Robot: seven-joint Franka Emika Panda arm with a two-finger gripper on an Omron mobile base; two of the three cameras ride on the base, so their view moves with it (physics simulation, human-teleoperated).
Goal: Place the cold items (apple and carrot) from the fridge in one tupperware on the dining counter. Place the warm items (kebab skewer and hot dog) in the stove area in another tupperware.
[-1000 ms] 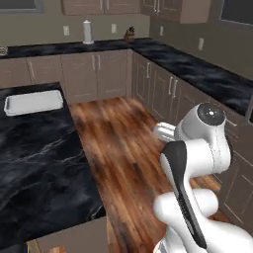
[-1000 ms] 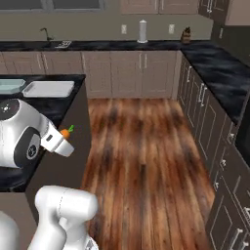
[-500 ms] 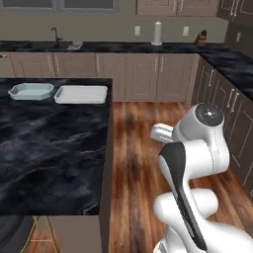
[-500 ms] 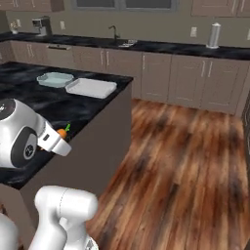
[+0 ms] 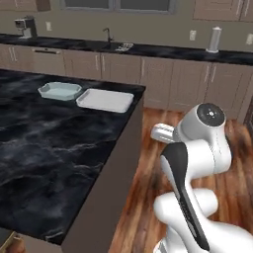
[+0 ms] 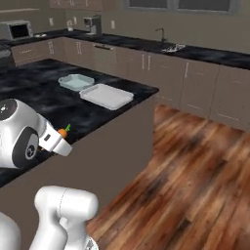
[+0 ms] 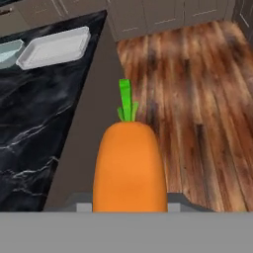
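1. A dark marble counter (image 5: 44, 148) juts into a kitchen with a wood plank floor (image 6: 195, 161).
2. The white arm (image 5: 197, 163) stands folded beside the counter's edge, wrist held level.
3. Its gripper (image 6: 62, 136) is clamped on the carrot (image 7: 129, 165), green top forward.
4. Two tupperware trays (image 5: 105, 100) sit side by side, well ahead.

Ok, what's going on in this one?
The gripper is shut on a carrot, its green top pointing away from the hand. The arm holds it beside the dark marble counter, not yet over it. Two empty tupperware containers, a pale blue one and a white one, sit side by side near the counter's far corner.
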